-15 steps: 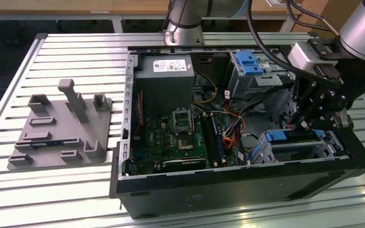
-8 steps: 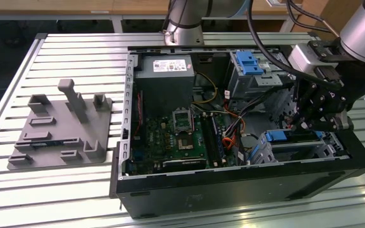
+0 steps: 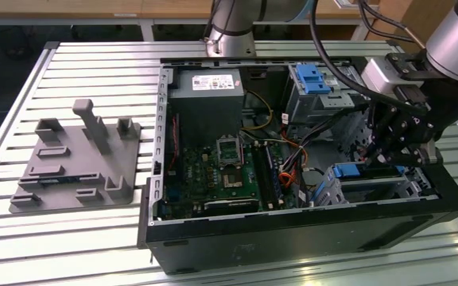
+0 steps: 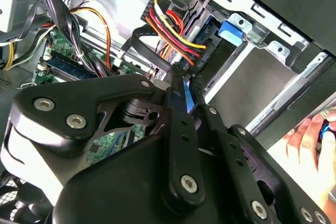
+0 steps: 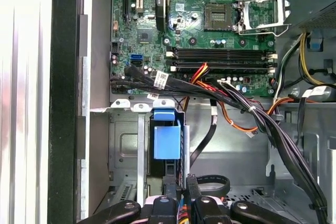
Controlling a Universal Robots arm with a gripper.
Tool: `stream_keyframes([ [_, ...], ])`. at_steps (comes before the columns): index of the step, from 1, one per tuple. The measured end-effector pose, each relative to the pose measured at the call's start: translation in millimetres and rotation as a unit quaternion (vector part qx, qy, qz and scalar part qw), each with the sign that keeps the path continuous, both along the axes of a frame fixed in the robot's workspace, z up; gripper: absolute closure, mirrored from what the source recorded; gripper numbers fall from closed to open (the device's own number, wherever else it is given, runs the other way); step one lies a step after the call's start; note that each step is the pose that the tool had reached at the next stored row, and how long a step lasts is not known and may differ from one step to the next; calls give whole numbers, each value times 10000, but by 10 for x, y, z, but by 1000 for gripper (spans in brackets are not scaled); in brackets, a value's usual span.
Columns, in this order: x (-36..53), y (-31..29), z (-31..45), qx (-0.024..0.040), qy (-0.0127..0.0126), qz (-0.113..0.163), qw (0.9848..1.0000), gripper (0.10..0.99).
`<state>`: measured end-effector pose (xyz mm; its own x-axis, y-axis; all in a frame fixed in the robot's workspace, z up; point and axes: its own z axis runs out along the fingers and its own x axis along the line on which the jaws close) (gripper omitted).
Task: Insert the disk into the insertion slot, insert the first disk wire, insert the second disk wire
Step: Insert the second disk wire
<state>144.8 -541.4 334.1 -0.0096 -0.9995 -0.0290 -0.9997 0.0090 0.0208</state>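
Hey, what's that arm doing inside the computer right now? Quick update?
Gripper down at the insertion slot. Disk, blue carrier showing, sits in the slot. Wire bundle close by; a hand near the case edge.

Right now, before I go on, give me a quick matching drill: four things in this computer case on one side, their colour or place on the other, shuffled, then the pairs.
Things:
1. tool
2. drive carrier
3. circuit board
4. grey fixture

Descriptions:
A. green, on the case floor
B. outside the case, on the slatted table
C. black, over the drive cage
D. blue, seated in the metal cage

Pairs: 1-C, 2-D, 3-A, 4-B
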Motion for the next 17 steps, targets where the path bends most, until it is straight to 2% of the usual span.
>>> stream_keyframes([
  [17, 0, -1, -54, 0, 1, 0, 10000, 886],
])
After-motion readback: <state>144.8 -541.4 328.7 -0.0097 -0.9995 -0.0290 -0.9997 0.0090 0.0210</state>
